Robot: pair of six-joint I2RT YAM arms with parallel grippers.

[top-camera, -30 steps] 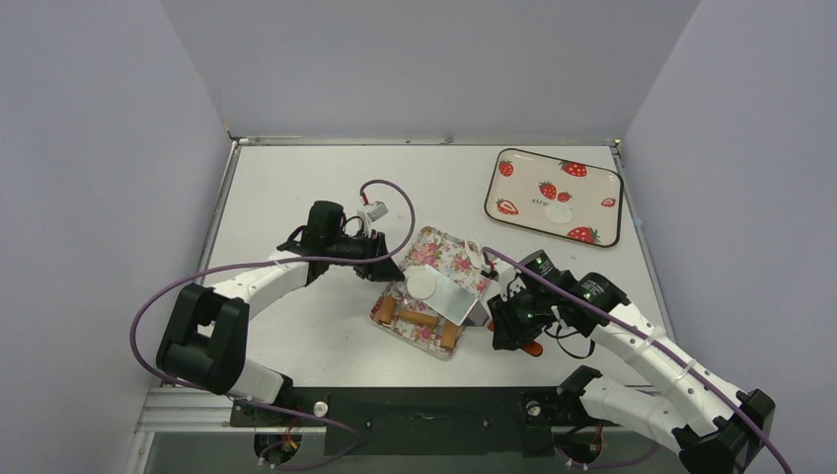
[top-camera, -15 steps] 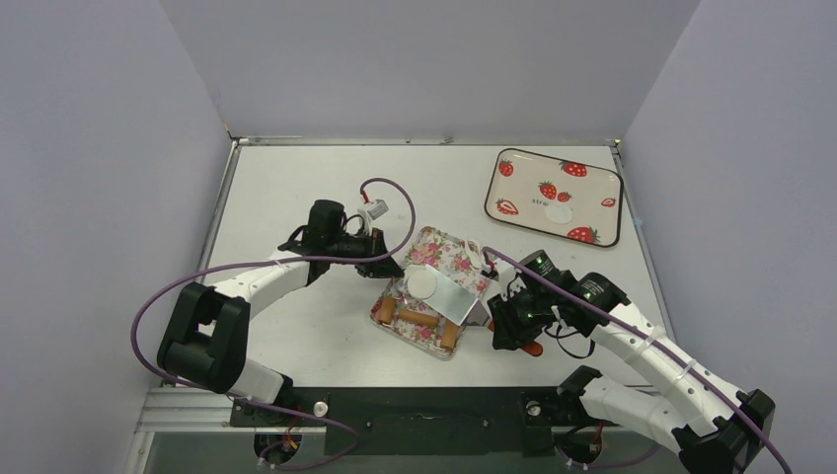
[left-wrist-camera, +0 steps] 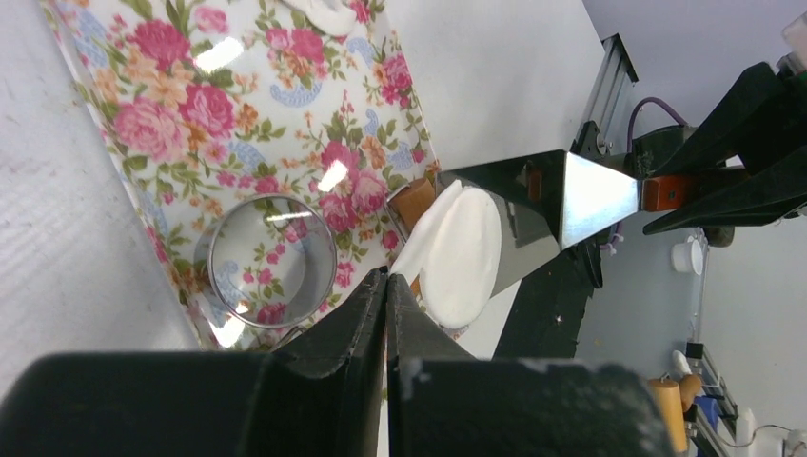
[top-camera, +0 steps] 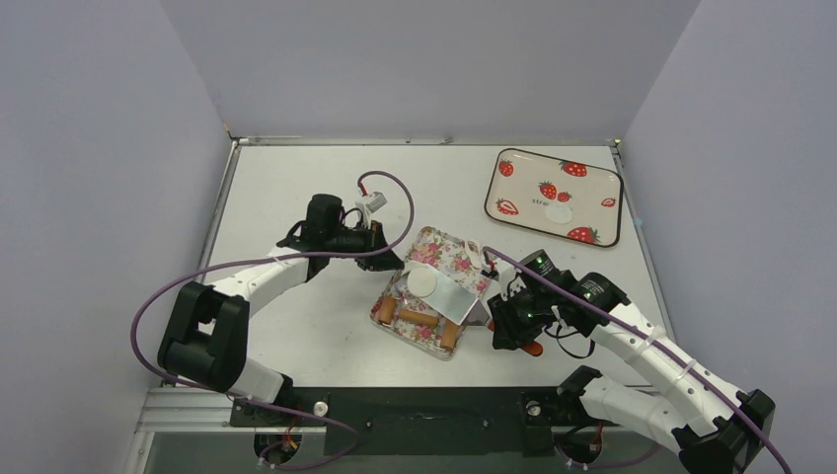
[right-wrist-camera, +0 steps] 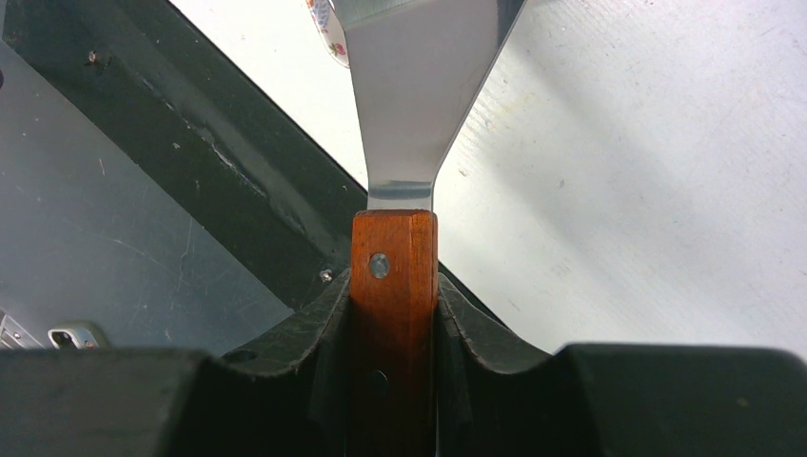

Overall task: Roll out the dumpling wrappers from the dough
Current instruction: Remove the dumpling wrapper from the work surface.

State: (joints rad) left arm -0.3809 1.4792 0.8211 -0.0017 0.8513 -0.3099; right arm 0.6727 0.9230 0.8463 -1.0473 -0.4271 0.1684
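A dumpling wrapper (left-wrist-camera: 466, 252), a round white disc, lies on the shiny spatula blade (left-wrist-camera: 571, 195) over the floral tray (left-wrist-camera: 162, 105). From above, the wrapper (top-camera: 422, 283) sits at the tray's middle. My left gripper (left-wrist-camera: 387, 278) is shut, and the wrapper's lifted near edge runs into its tips. The silver ring (left-wrist-camera: 211, 276) lies on the tray left of the tips. A small lump of dough (left-wrist-camera: 328, 11) sits at the tray's far edge. My right gripper (right-wrist-camera: 394, 295) is shut on the spatula's red handle (right-wrist-camera: 392, 286). The brown roller (top-camera: 419, 321) lies on the tray's near side.
A strawberry tray (top-camera: 592, 188) at the back right holds another flat white wrapper (top-camera: 560, 212). The right arm (top-camera: 632, 341) reaches in from the lower right, and the left arm (top-camera: 257, 276) from the left. Walls close the table on three sides.
My left gripper has closed at the wrapper's edge, and its wrist and cable shifted slightly back. The right arm and spatula have not moved.
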